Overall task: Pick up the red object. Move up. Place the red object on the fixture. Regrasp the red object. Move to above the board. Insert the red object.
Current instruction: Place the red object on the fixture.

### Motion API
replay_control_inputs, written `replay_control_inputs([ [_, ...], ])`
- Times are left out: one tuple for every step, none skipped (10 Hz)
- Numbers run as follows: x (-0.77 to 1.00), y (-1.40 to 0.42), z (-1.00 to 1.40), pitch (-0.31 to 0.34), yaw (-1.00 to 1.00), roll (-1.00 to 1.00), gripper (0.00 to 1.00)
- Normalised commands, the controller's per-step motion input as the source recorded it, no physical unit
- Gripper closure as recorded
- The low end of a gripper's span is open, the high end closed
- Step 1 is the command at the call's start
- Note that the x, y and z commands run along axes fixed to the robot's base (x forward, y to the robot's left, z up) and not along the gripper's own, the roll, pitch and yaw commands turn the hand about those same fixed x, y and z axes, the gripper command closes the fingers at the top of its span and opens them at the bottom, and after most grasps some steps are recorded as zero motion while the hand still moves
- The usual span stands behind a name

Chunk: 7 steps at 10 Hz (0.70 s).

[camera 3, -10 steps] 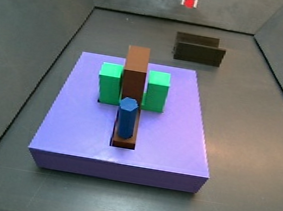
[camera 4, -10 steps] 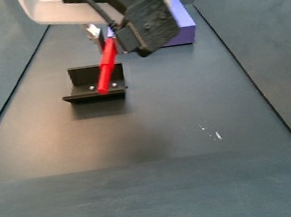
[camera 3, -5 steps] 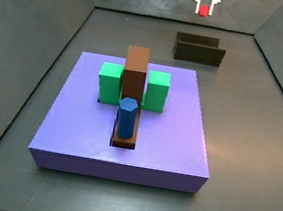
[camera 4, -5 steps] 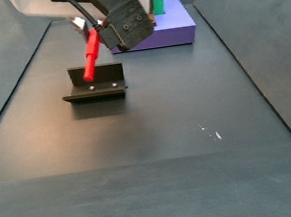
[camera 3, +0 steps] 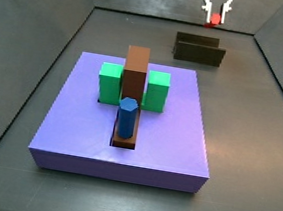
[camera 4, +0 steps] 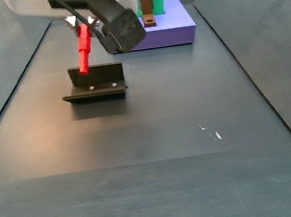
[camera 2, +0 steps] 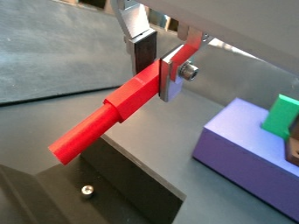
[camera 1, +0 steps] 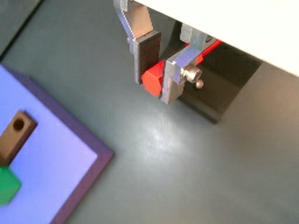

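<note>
A: Claw (camera 2: 159,63) pinching the red object (camera 2: 105,116); since a second ago it has moved over the fixture (camera 4: 95,86).

B: Fixture sits at 1 o'clock of the board (camera 3: 152,140). Placing looks next.

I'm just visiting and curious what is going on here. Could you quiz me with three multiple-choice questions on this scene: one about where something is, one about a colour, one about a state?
1. Where is the red object?
A. between the gripper fingers, above the fixture
B. flat on the board
C. on the floor

2. What colour is the upright peg on the board?
A. yellow
B. blue
C. white

3. How is the gripper?
A. open, empty
B. out of sight
C. shut on the red object

Answers: 1 A, a side view shows it hanging over the fixture. 2 B, plainly blue. 3 C, both wrist views show the plates clamping it.
</note>
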Motion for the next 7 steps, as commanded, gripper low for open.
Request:
replay_control_inputs([
  [0.04, 0.0, -0.27, -0.291, 0.35, -0.67, 1.0],
  [0.0, 0.0, -0.32, -0.297, 0.35, -0.54, 1.0],
  [0.0, 0.0, -0.34, -0.197, 0.26, -0.26, 1.0],
  [0.0, 0.0, -0.38, -0.151, 0.17, -0.04, 1.0],
  [0.0, -0.07, -0.29, -0.163, 0.1, 0.0, 1.0],
  [-0.08, -0.03, -0.33, -0.171, 0.02, 0.0, 1.0],
  [-0.12, 0.0, -0.29, -0.226, 0.0, 0.0, 1.0],
])
